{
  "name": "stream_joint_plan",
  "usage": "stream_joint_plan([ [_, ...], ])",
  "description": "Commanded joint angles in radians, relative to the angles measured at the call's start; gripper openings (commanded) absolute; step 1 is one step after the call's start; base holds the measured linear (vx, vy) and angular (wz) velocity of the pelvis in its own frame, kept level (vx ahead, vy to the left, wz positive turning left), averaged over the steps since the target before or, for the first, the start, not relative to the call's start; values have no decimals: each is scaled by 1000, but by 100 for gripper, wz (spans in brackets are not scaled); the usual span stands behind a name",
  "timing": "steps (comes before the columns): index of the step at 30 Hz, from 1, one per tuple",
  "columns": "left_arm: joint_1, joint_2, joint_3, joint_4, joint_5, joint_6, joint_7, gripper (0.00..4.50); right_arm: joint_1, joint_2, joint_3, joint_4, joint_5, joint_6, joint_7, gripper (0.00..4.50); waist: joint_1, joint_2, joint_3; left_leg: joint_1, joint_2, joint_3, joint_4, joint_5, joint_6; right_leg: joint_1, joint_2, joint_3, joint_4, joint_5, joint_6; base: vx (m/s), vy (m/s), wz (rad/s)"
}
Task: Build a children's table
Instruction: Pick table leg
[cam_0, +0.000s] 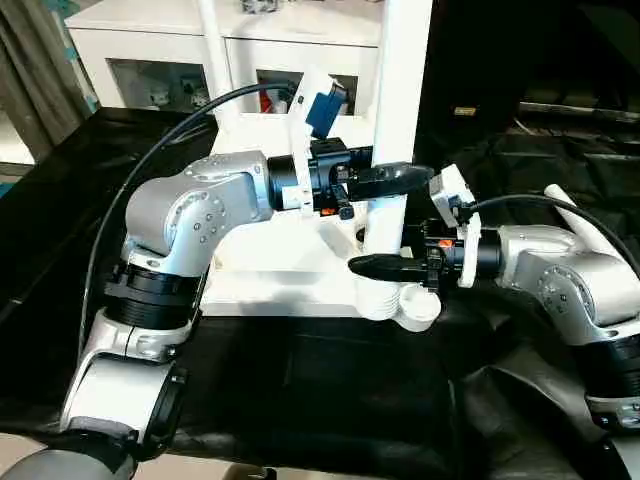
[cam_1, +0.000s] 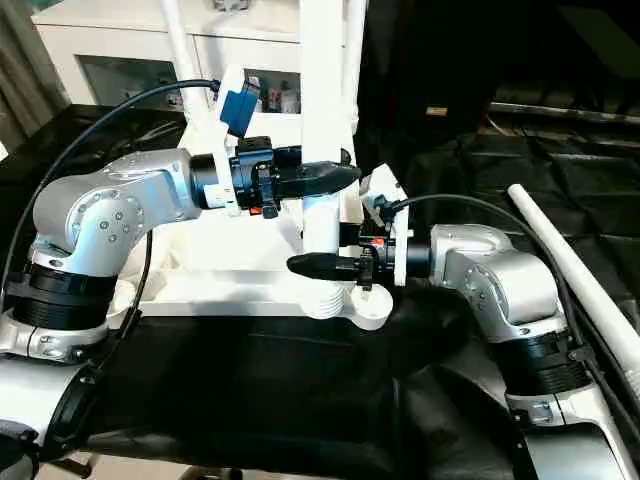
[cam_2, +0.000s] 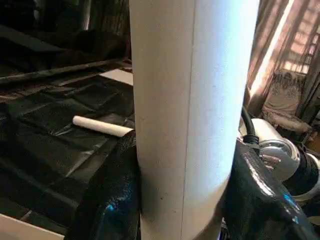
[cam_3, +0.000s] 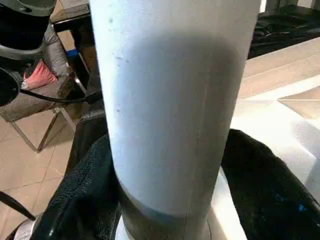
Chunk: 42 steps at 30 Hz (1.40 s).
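Observation:
The children's table lies upside down as a white tabletop (cam_0: 280, 270) on the black cloth. One white leg (cam_0: 405, 80) is held upright beside the near right corner socket (cam_0: 418, 306). My left gripper (cam_0: 405, 180) is shut on this leg partway up, with its black fingers (cam_2: 107, 195) pressed on both sides. Lower down, just above the socket, my right gripper (cam_0: 362, 265) holds the same leg, and its fingers (cam_3: 87, 190) lie against either side. Another loose leg (cam_1: 570, 260) lies on the cloth to the right.
Two more white legs (cam_1: 175, 40) stand upright at the far side of the tabletop. A white cabinet (cam_0: 150, 60) with glass doors stands behind the black-draped work table (cam_0: 300, 380). A cable (cam_0: 150, 170) loops over my left arm.

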Motion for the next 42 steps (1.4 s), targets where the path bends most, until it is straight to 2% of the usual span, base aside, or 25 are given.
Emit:
stream_joint_plan([
  [1, -4, 5, -10, -21, -2, 6, -8, 183, 4, -16, -2, 1, 0, -1, 9, 298, -1, -10, -79, 15, 22, -3, -64, -181, 9, 61, -41, 32, -66, -250, -198, 0, 0, 0],
  [5, -4, 5, -11, -22, -4, 5, -9, 183, 5, -14, -1, 3, 5, 2, 11, 298, -1, -11, -80, 15, 22, -2, -64, -178, 9, 61, -41, 32, -66, -251, -198, 0, 0, 0],
  [6, -4, 4, -11, -23, -4, 6, -9, 183, 6, -13, -1, 2, 6, 4, 12, 282, 0, -8, -80, 14, 22, -3, -63, -178, 8, 61, -42, 32, -65, -250, -199, 0, 0, 0],
  [7, -4, 4, -11, -23, -4, 6, -9, 183, 6, -13, -1, 2, 6, 4, 12, 266, 0, -9, -80, 14, 22, -3, -63, -180, 8, 61, -42, 32, -66, -251, -198, 0, 0, 0],
  [8, -3, 4, -11, -25, -4, 6, -9, 183, 7, -12, -2, 1, 8, 5, 13, 266, -1, -12, -80, 14, 22, -2, -63, -179, 8, 62, -42, 32, -66, -250, -198, 0, 0, 0],
  [11, -1, 3, -10, -29, -5, 8, -9, 183, 10, -10, -5, -1, 12, 8, 14, 251, 0, -8, -80, 15, 23, -3, -63, -178, 10, 61, -42, 32, -65, -245, -201, 0, 0, 0],
  [17, -5, 2, -6, -24, -8, 7, -10, 183, 11, -8, -8, -2, 14, 10, 12, 199, -1, -8, -80, 15, 22, -3, -63, -183, 8, 61, -41, 32, -66, -244, -204, 0, 0, 0],
  [26, -7, -6, -6, -18, -5, -2, -8, 183, 14, -7, -14, -2, 15, 4, 6, 189, -1, -7, -80, 15, 22, -3, -63, -187, 6, 62, -41, 32, -67, -247, -203, 0, 0, 0],
  [27, -8, -9, -2, -15, -5, 6, 4, 218, 14, -6, -15, -2, 16, 3, 4, 189, -1, -6, -80, 15, 22, -3, -63, -188, 6, 62, -41, 32, -67, -248, -202, 0, 0, 0],
  [28, -11, -19, 11, -10, -24, 18, 5, 218, 15, -5, -17, -1, 16, 3, 3, 189, -1, -6, -81, 15, 22, -3, -63, -186, 6, 62, -41, 32, -66, -245, -203, 0, 0, 0],
  [29, -13, -25, 20, -7, -38, 28, 5, 253, 15, -5, -18, -1, 17, 3, 2, 189, -1, -9, -80, 15, 22, -3, -63, -182, 7, 63, -41, 32, -66, -240, -206, 0, 0, 0],
  [32, -11, -44, 46, -22, -74, 37, 8, 260, 18, 6, -26, -3, 20, 1, -12, 189, 0, -10, -81, 13, 21, -1, -61, -173, 10, 63, -42, 32, -64, -231, -213, 0, 0, 0],
  [34, -8, -52, 52, -27, -72, 20, 18, 273, 20, 14, -31, -5, 23, 1, -22, 189, 0, -10, -81, 14, 21, -2, -61, -176, 15, 62, -41, 31, -64, -231, -215, 0, 0, 0],
  [35, 6, -76, 67, -16, -36, -41, 70, 284, 26, 33, -46, -13, 30, -3, -47, 189, 0, -4, -81, 13, 22, -3, -61, -180, 15, 62, -42, 31, -67, -234, -213, 0, 0, 0],
  [37, 13, -87, 75, -8, -22, -67, 93, 284, 27, 40, -53, -16, 32, -7, -58, 189, -1, -7, -81, 14, 22, -4, -62, -187, 12, 63, -42, 30, -70, -238, -208, 0, 0, 0],
  [38, 25, -109, 98, -5, -33, -85, 114, 284, 26, 52, -65, -17, 37, -10, -75, 189, 0, -6, -81, 14, 22, -4, -62, -189, 10, 63, -42, 30, -70, -243, -205, 0, 0, 0],
  [39, 40, -170, 169, 2, -67, -130, 168, 284, 22, 70, -89, -17, 50, -13, -100, 189, -1, -8, -81, 12, 22, -3, -61, -186, 10, 65, -43, 31, -69, -235, -206, 0, 0, 0],
  [42, 40, -226, 241, 23, -95, -190, 234, 284, 19, 81, -106, -21, 62, -14, -113, 189, 2, -10, -82, 12, 20, -2, -59, -189, 16, 65, -44, 29, -73, -247, -207, 0, 0, 0],
])
